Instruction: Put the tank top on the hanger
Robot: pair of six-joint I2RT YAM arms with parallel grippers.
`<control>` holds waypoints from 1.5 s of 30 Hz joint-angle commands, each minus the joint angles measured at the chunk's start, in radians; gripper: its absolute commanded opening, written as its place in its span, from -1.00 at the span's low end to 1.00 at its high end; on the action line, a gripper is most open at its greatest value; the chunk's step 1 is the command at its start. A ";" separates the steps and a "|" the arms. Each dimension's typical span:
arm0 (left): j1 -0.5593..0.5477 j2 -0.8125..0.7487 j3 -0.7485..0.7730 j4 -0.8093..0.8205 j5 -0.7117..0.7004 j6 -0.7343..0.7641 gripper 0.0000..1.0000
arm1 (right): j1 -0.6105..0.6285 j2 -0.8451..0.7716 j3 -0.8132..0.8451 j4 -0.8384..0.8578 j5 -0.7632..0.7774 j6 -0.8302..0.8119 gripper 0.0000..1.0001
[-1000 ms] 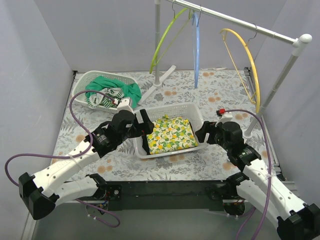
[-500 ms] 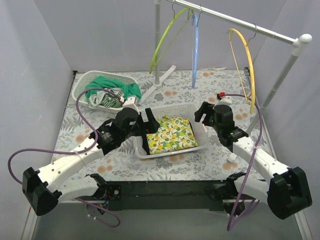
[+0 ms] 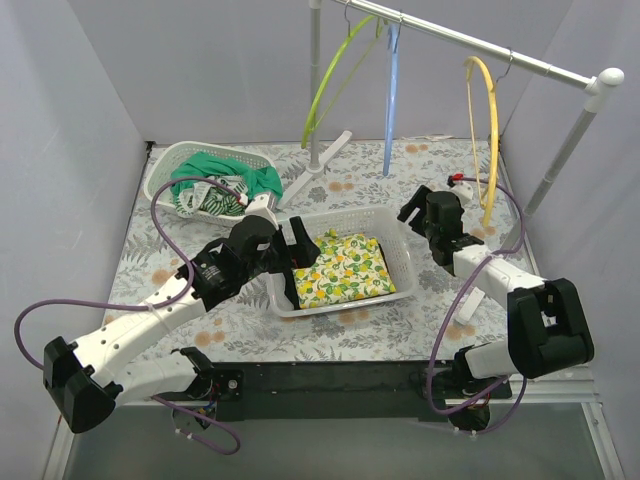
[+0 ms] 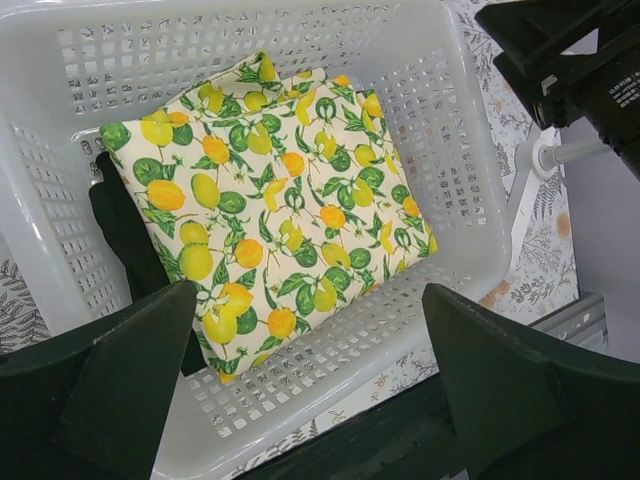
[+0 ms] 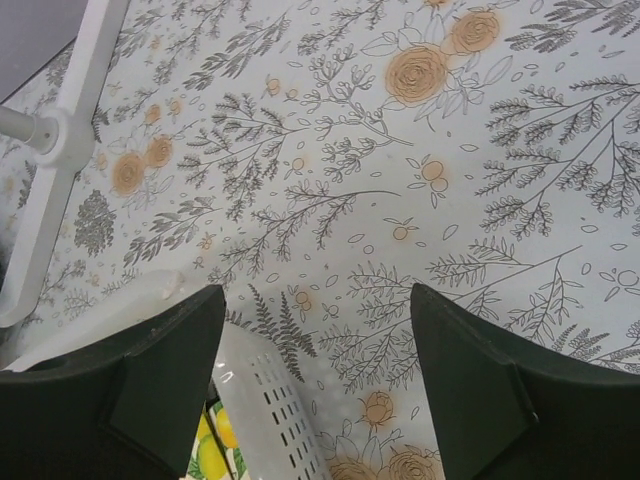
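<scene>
Tank top (image 3: 213,201): it lies crumpled in the oval basket (image 3: 163,166) at the far left of the table (image 3: 440,165). It sits against a plain green cloth (image 3: 262,181) and is well apart from both grippers.
Feel: judged light, thin and limp. It will likely sag and bunch when lifted, and it may drag the green cloth up with it.
Where to hold: a white-edged strap or the shoulder seam looks best, since a pinch there keeps the neck opening free for the hanger arm. The straps are too tangled in the top view to tell which lies uppermost.
Hanger (image 3: 488,120): yellow and thin, it hangs by its hook from the rail (image 3: 470,42) at the far right. It is probably light enough to swing or twist at a nudge.
Left gripper (image 4: 315,400): jaws spread fully, holding nothing. It hovers above the rectangular basket (image 3: 398,232) and the lemon-print cloth (image 3: 345,268) inside, touching neither.
Right gripper (image 5: 315,380): jaws wide apart and empty, above bare patterned table by that basket's far right corner. It is near the hanger's lower end, with no contact visible.
</scene>
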 commanded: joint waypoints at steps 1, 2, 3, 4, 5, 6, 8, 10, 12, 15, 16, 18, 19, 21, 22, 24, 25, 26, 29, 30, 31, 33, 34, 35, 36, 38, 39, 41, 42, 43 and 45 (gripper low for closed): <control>0.005 -0.039 0.005 -0.017 -0.005 0.007 0.96 | -0.010 -0.011 -0.003 0.012 0.059 0.037 0.64; 0.004 -0.041 0.004 -0.015 -0.003 0.004 0.96 | -0.010 -0.023 -0.017 0.013 0.055 0.037 0.63; 0.004 -0.045 0.004 -0.015 -0.005 0.002 0.97 | -0.010 -0.029 -0.046 0.012 0.047 0.031 0.62; 0.004 -0.045 0.004 -0.015 -0.003 0.001 0.96 | -0.010 -0.034 -0.059 0.010 0.016 0.028 0.59; 0.004 -0.045 0.005 -0.014 -0.003 0.001 0.96 | -0.005 -0.040 -0.074 0.010 0.001 0.021 0.57; 0.004 -0.044 0.007 -0.015 -0.002 -0.001 0.96 | 0.003 -0.042 -0.092 0.006 -0.007 0.015 0.56; 0.004 -0.044 0.007 -0.012 -0.005 -0.001 0.96 | 0.025 -0.051 -0.116 0.004 -0.014 0.002 0.56; 0.004 -0.042 0.007 -0.009 -0.006 0.001 0.96 | 0.035 -0.052 -0.140 0.003 -0.059 -0.002 0.55; 0.004 -0.039 0.008 -0.008 -0.006 0.001 0.96 | 0.073 -0.063 -0.148 0.003 -0.062 -0.018 0.54; 0.004 -0.039 0.008 -0.006 -0.011 -0.002 0.96 | 0.153 -0.080 -0.146 -0.011 -0.035 -0.051 0.55; 0.004 -0.039 0.007 -0.005 -0.014 -0.004 0.96 | 0.173 -0.081 -0.137 -0.017 -0.025 -0.058 0.55; 0.004 -0.038 0.008 -0.014 -0.018 -0.010 0.96 | 0.229 -0.086 -0.129 -0.051 -0.019 -0.055 0.55; 0.005 -0.038 0.011 -0.018 -0.026 -0.013 0.96 | 0.249 -0.092 -0.131 -0.059 -0.010 -0.048 0.55; 0.004 -0.042 0.013 -0.032 -0.043 -0.018 0.96 | 0.317 -0.117 -0.149 -0.074 -0.002 -0.012 0.55; 0.004 -0.045 0.013 -0.038 -0.058 -0.021 0.96 | 0.340 -0.123 -0.157 -0.077 -0.002 0.002 0.55; 0.004 -0.056 0.014 -0.047 -0.078 -0.036 0.96 | 0.413 -0.140 -0.175 -0.079 0.001 0.043 0.55; 0.005 -0.059 0.014 -0.060 -0.087 -0.041 0.96 | 0.441 -0.143 -0.177 -0.082 0.011 0.054 0.55; 0.006 -0.062 0.017 -0.067 -0.106 -0.047 0.96 | 0.499 -0.143 -0.175 -0.082 0.018 0.066 0.55; 0.006 -0.059 0.039 -0.113 -0.152 -0.082 0.97 | 0.616 -0.118 -0.156 -0.082 0.042 0.103 0.56; 0.006 -0.051 0.054 -0.139 -0.159 -0.097 0.96 | 0.642 -0.108 -0.134 -0.083 0.045 0.111 0.55; 0.007 -0.047 0.062 -0.153 -0.169 -0.105 0.96 | 0.694 -0.097 -0.122 -0.083 0.048 0.126 0.56; 0.013 -0.033 0.091 -0.198 -0.189 -0.116 0.96 | 0.749 -0.056 -0.093 -0.079 0.064 0.126 0.56; 0.025 -0.022 0.097 -0.207 -0.190 -0.119 0.96 | 0.774 -0.037 -0.062 -0.062 0.076 0.117 0.57; 0.033 -0.018 0.102 -0.216 -0.192 -0.123 0.96 | 0.809 0.010 -0.038 -0.057 0.074 0.094 0.57; 0.041 -0.016 0.105 -0.225 -0.189 -0.126 0.96 | 0.820 0.038 -0.012 -0.057 0.071 0.084 0.57; 0.068 -0.019 0.103 -0.221 -0.178 -0.127 0.96 | 0.836 0.120 0.070 -0.054 0.053 0.047 0.57; 0.081 -0.021 0.103 -0.227 -0.173 -0.127 0.96 | 0.839 0.145 0.091 -0.042 0.044 0.033 0.58; 0.111 -0.022 0.112 -0.236 -0.170 -0.130 0.96 | 0.846 0.216 0.160 -0.012 -0.001 0.015 0.58; 0.124 -0.024 0.116 -0.247 -0.170 -0.130 0.96 | 0.851 0.237 0.188 -0.005 -0.019 0.004 0.57; 0.148 -0.025 0.119 -0.251 -0.173 -0.128 0.96 | 0.866 0.260 0.211 0.002 -0.042 -0.004 0.58; 0.173 -0.030 0.125 -0.264 -0.172 -0.119 0.96 | 0.880 0.323 0.288 0.009 -0.059 -0.016 0.58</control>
